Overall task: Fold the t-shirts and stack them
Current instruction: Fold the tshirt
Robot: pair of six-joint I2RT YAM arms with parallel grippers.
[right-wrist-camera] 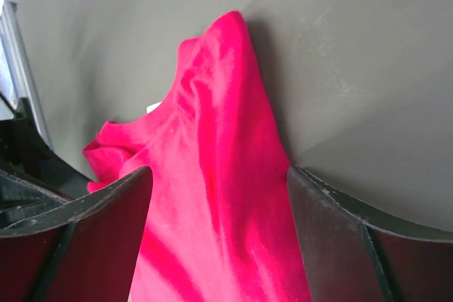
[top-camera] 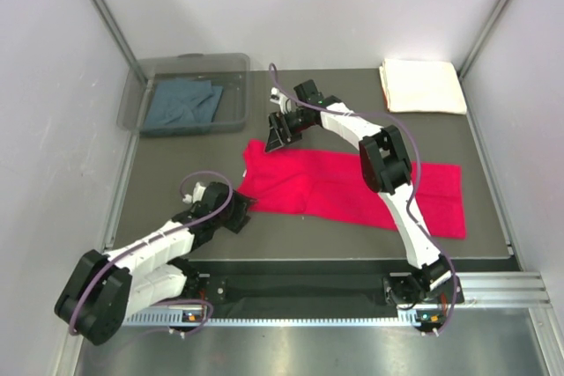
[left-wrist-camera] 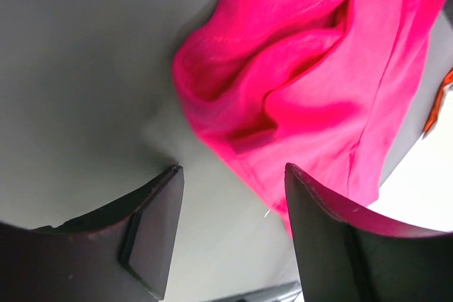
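The bright red t-shirt [top-camera: 352, 189] lies folded lengthwise across the middle of the dark table. My left gripper [top-camera: 240, 214] is open at its near-left corner; in the left wrist view the cloth [left-wrist-camera: 304, 83] lies just beyond my fingertips [left-wrist-camera: 164, 203]. My right gripper [top-camera: 275, 138] is open over the far-left corner; the cloth [right-wrist-camera: 219, 196] lies between its fingers [right-wrist-camera: 333, 231], not pinched. The cream-white t-shirt [top-camera: 423, 85] lies folded at the far right. The blue-grey t-shirt [top-camera: 183, 103] lies crumpled in the bin.
The clear plastic bin [top-camera: 227, 66] stands at the far left. White walls close in the table on three sides. A metal rail [top-camera: 352, 305] runs along the near edge by the arm bases.
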